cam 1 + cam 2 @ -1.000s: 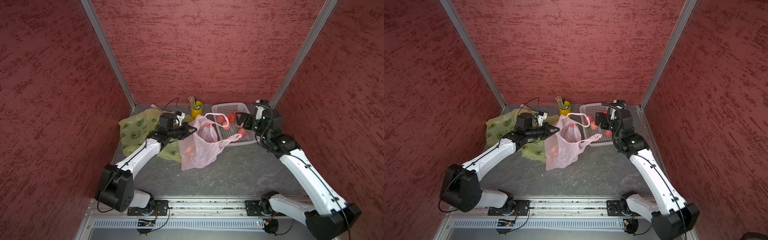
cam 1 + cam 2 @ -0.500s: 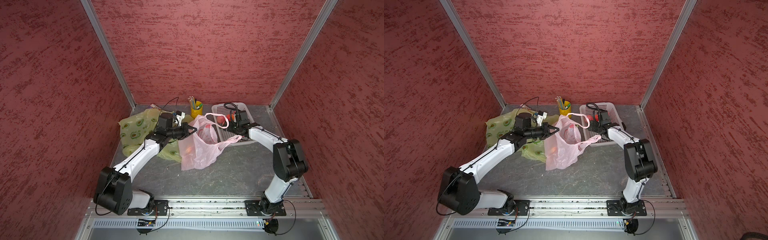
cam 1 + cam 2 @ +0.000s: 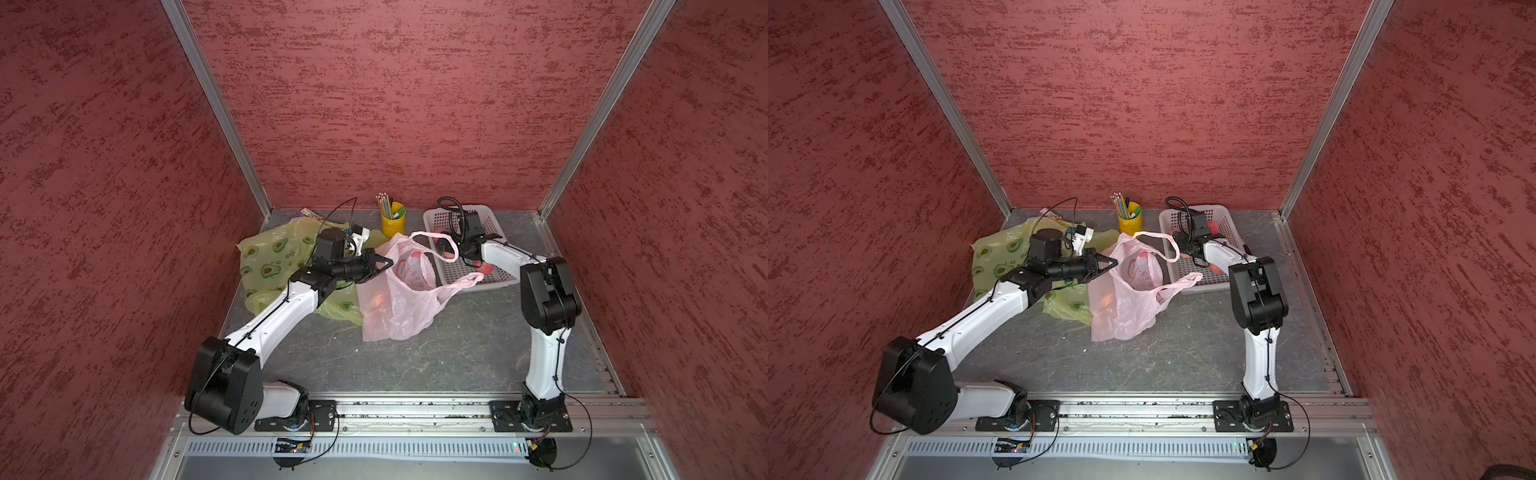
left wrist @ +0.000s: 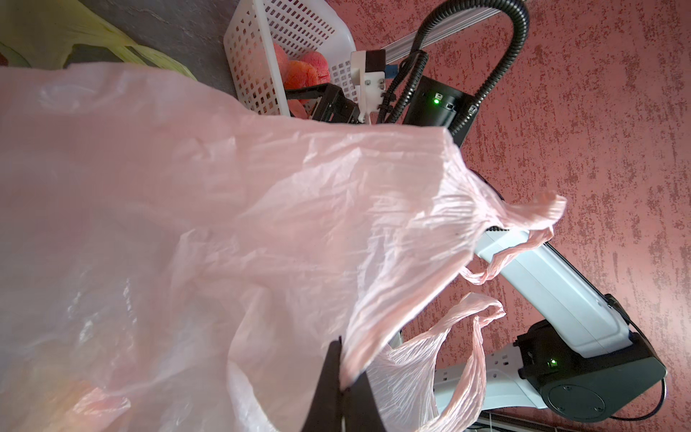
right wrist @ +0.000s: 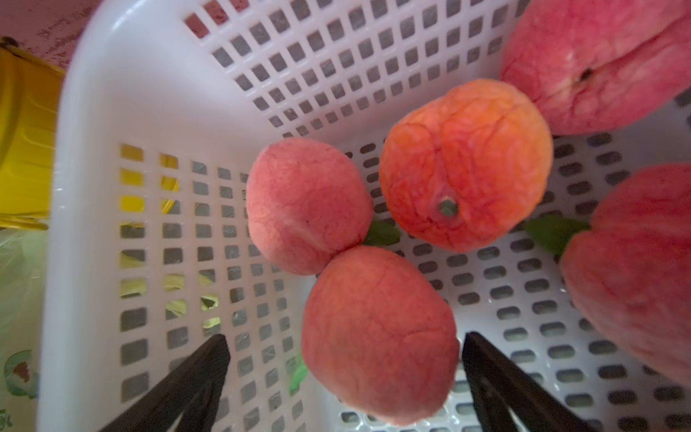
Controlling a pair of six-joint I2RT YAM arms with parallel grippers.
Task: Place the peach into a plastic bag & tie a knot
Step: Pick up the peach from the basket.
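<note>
On my grey tabletop (image 3: 415,365), the white basket (image 5: 93,112) holds several peaches (image 5: 306,205); my right gripper (image 5: 346,338) stands wide astride the nearest peach (image 5: 377,336). My left gripper (image 4: 346,377) pinches the pink bag (image 4: 224,224) by its rim.

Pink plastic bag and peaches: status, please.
Left gripper shut on pink plastic bag rim. Right gripper open, flanking red peach in white perforated basket. Second peach touches it.

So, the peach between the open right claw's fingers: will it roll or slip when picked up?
It will probably roll if nudged: the peach is round and lies loose in the white basket. Its skin looks matte and wrinkled, so the right claw should grip it well. It touches a neighbouring peach, which may shift.
</note>
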